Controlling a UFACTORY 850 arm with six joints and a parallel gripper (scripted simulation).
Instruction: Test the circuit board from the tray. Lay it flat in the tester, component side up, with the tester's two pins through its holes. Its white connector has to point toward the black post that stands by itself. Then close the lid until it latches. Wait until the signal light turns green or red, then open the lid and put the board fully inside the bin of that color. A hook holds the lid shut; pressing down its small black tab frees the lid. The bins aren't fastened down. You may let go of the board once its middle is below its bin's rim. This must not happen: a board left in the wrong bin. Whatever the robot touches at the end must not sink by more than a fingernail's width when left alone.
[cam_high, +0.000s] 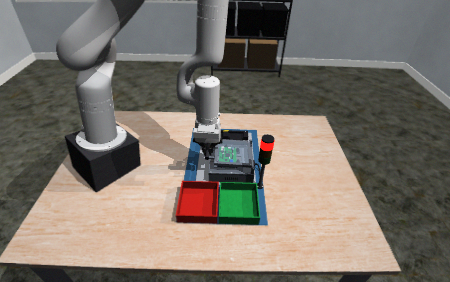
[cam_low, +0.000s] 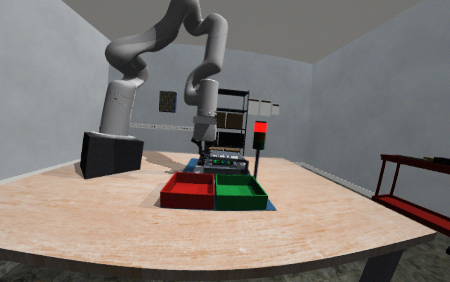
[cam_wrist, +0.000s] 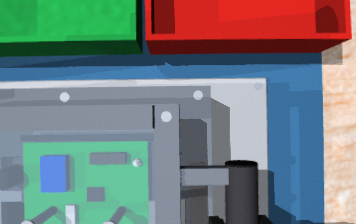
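Green circuit board (cam_high: 229, 154) lies flat inside the tester (cam_high: 231, 161), component side up. The gripper (cam_high: 205, 151), clenched on nothing, hangs at the tester's left edge. Signal light (cam_high: 267, 142) glows red.

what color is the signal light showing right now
Red. The signal light glows red at the top of its post, beside the tester; the top view shows it best.

Matt grey tester (cam_wrist: 100, 107), wood-grain table (cam_high: 310, 210)

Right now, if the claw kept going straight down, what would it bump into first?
Probably the small black tab at the tester's side; the claw, shut and empty, hangs right above it. Depth is unclear.
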